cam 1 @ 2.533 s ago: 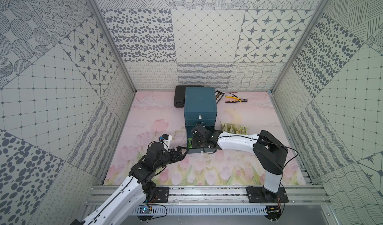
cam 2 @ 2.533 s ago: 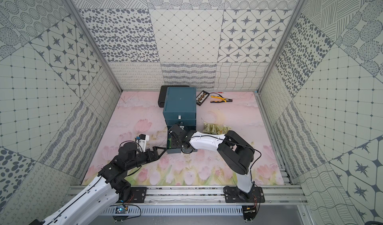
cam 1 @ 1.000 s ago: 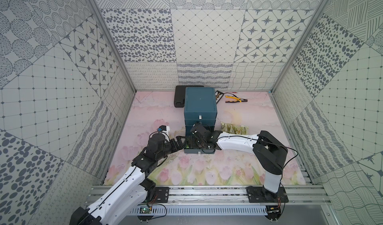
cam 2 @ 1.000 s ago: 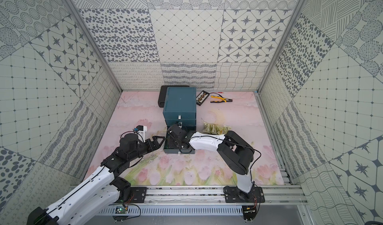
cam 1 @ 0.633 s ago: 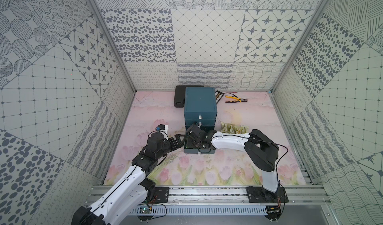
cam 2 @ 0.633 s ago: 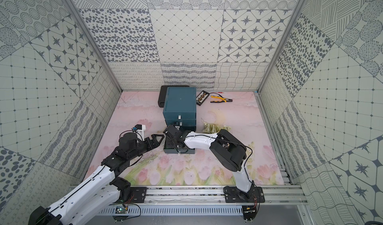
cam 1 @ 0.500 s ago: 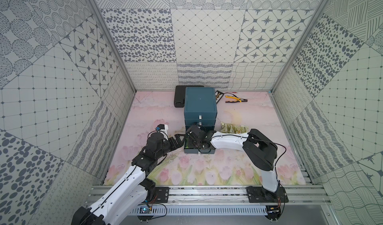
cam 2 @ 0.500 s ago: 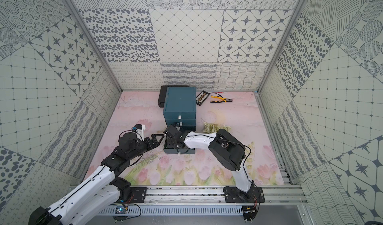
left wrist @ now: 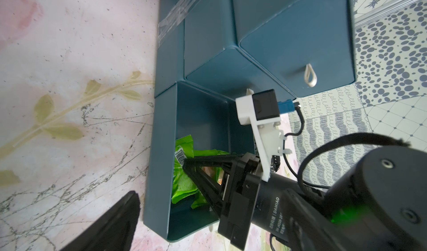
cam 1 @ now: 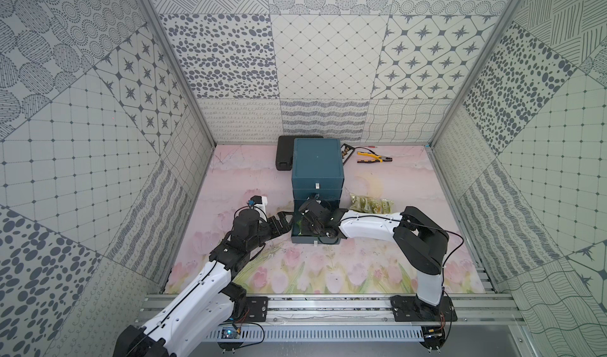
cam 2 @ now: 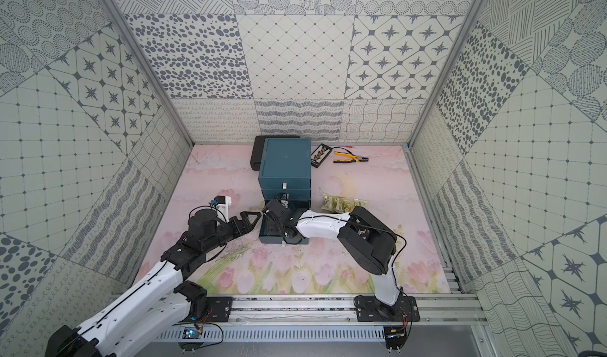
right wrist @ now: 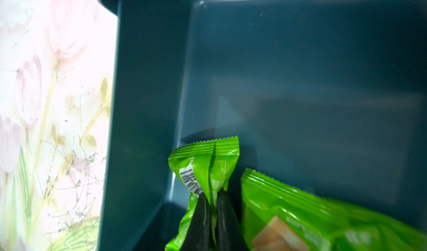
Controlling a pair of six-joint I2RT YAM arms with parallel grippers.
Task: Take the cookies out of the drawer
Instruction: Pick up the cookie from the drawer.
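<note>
Right claw (right wrist: 212,201) is pinching 1 green cookie packet (right wrist: 205,166) inside the open drawer (right wrist: 143,99), so the grab looks done, and next it should lift it out onto the counter (cam 1: 361,270).

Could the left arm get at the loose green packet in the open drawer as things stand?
Probably not cleanly: the right end effector, shut on a green packet, crowds the drawer beside the loose green packet; the left end effector sits outside the side wall.

Robotics lab test booth, patterned wall panels (cam 1: 322,59), aluminium base rail (cam 1: 328,309), floral printed tabletop (cam 1: 328,273)
</note>
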